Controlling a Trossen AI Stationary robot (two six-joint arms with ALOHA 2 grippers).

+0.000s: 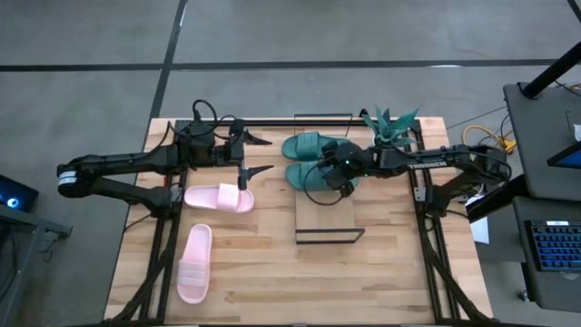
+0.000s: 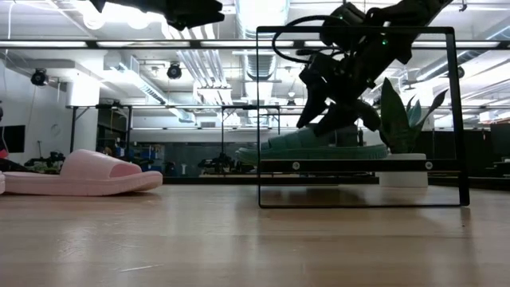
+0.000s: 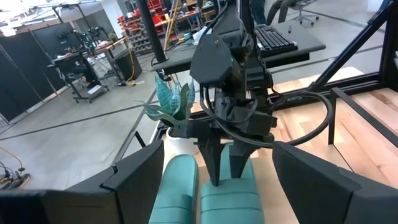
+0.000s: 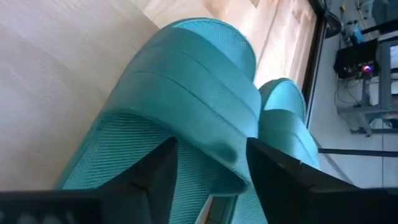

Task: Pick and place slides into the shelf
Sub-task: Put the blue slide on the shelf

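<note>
Two teal slides lie side by side at the far end of the shelf (image 1: 327, 218), the farther one (image 1: 311, 144) resting on its sole. My right gripper (image 1: 340, 175) is down on the nearer teal slide (image 1: 309, 175), closing on its strap. Two pink slides rest on their soles on the table, one (image 1: 219, 197) left of the shelf and one (image 1: 194, 263) nearer the front. My left gripper (image 1: 260, 154) hangs wide open and empty above the table, just beyond the first pink slide. My right gripper has the nearer teal slide's strap at its open edge (image 4: 217, 158) between its two fingers. One finger (image 4: 155, 177) is over the footbed inside the opening and the other (image 4: 277, 183) is outside the strap. The fingers point down, slanting in from the table's right. The slide's sole (image 2: 319, 151) rests on the shelf plank.
A potted plant (image 1: 392, 125) stands just right of the shelf's far end. The shelf's thin dark frame (image 2: 358, 30) rises around the slides. Bare plank lies on the shelf's near half, and bare tabletop (image 1: 263, 282) at the front.
</note>
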